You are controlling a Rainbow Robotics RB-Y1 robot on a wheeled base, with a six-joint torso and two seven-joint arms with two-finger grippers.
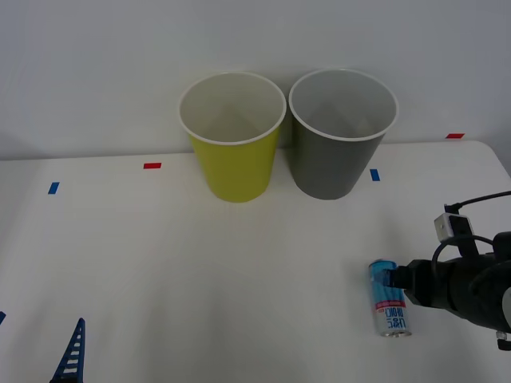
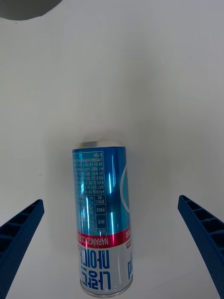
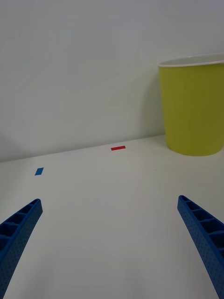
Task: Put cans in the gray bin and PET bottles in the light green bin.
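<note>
Slim metal can (image 2: pixel 103 219) lies between ribbed claw fingers (image 2: pixel 205 233).

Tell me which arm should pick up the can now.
Right. Its end effector is open around the lying can, near the gray bin. The left end effector waits at the table's opposite front corner.

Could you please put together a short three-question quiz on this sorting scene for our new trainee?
1. True or false: the can lies on its side on the table.
2. Which bin stands nearer the robot's right side: A) the light green bin or B) the gray bin?
3. How do the jaws of the right gripper stand relative to the can?

Key:
1. True.
2. B.
3. Open, with one finger on either side of the can and neither touching it. The left gripper sits open at the table's near left corner.
</note>
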